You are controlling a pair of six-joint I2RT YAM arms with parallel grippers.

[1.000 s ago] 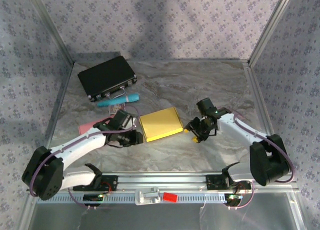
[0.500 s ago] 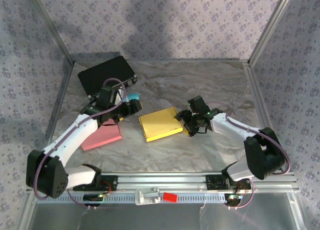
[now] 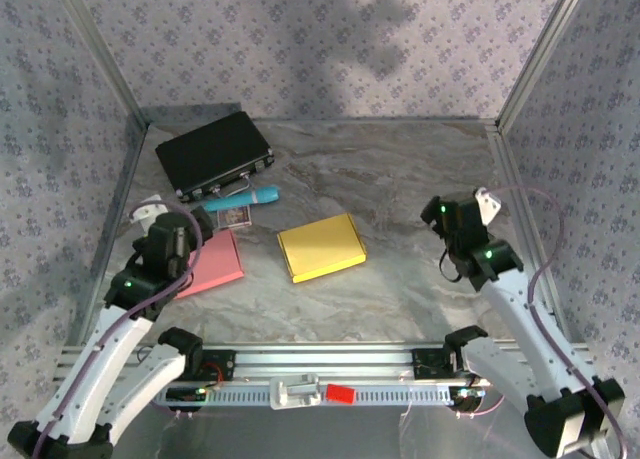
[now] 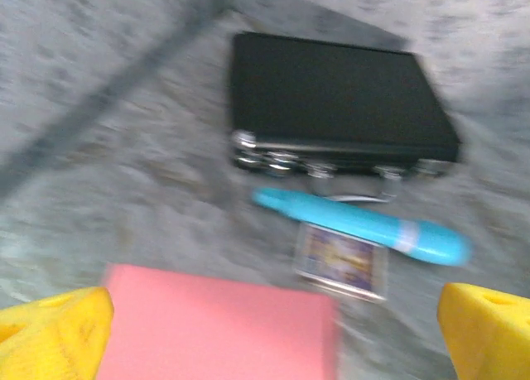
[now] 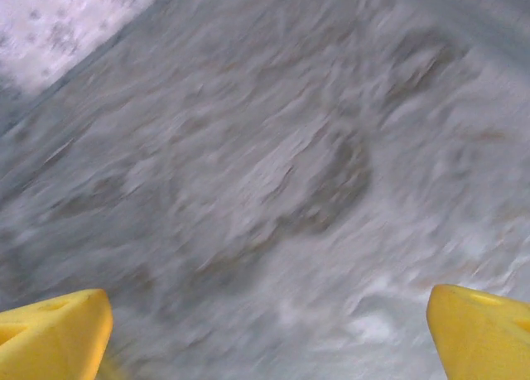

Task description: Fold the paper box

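Worktop (image 3: 400,169): grey marble.
Box (image 3: 320,247): lay flat, centre; likely light, bendy.
Hold: edges at 3 and 9 o'clock, probably.
Jaws: both stood open, empty.

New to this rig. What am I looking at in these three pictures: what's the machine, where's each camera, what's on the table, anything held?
Two robot arms are bolted at the near edge of a marbled table. The wide picture comes from a fixed camera above and behind them. The other two come from a camera on each wrist, so the yellow shapes in their bottom corners are that arm's own fingers. On the table lie a yellow paper box, which is already folded shut, a pink flat piece, a black case, a teal marker and a small card. The left gripper looks over the pink flat piece toward the black case; the right gripper faces bare table. Both are open and hold nothing.
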